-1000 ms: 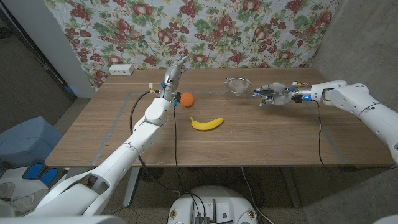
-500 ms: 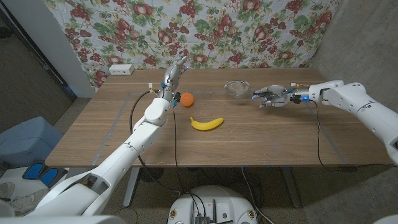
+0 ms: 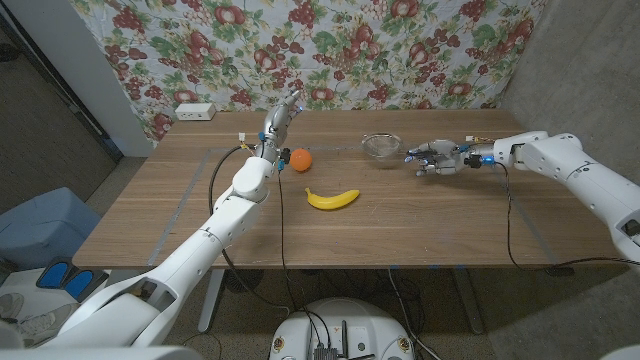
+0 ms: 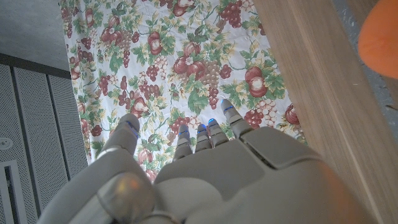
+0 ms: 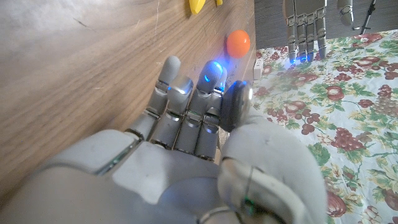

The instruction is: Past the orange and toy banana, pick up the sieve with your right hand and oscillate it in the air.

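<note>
Creeping leftward since a second ago, the right robot hand (image 3: 432,157) now hangs above the bench, fingers nearly closed, holding the sieve. That sieve is held up above the far side of the wooden bench (image 3: 400,225), beyond the orange (image 3: 300,160) and the toy banana (image 3: 332,199), which lie nearer the middle. Over on the other side, the left robot hand (image 3: 283,113) is raised above the bench close behind the orange, fingers straight and apart, empty; its wrist view shows them pointing at the fruit-print curtain (image 4: 186,68). A white box (image 3: 195,111) rests at the far left corner.
</note>
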